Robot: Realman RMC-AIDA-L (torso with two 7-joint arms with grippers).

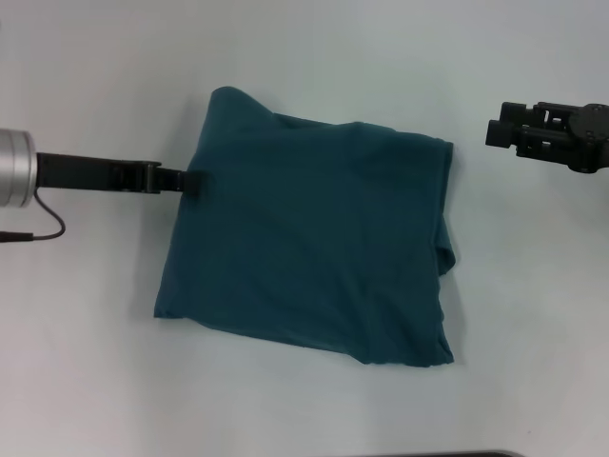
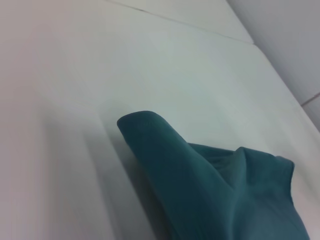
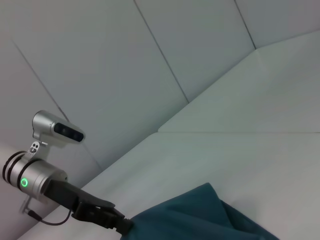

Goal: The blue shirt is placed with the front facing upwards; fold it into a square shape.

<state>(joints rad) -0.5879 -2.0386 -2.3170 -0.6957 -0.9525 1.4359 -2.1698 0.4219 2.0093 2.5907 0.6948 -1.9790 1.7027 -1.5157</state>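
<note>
The blue shirt [image 1: 314,248] lies on the white table, folded into a rough square with its plain teal side up. No letters or collar show. My left gripper [image 1: 190,181] reaches in from the left and is shut on the shirt's left edge, near the far corner. That corner [image 2: 150,130] stands slightly raised, and the cloth slopes up from the table in the left wrist view. The right wrist view shows the left gripper [image 3: 121,225] meeting the shirt [image 3: 210,215] edge. My right gripper [image 1: 502,133] hovers off the cloth, beyond the shirt's far right corner.
The white table [image 1: 95,362] spreads around the shirt on all sides. A thin black cable [image 1: 48,228] hangs from the left arm's silver wrist [image 1: 14,167]. Pale wall panels [image 3: 150,60] rise behind the table.
</note>
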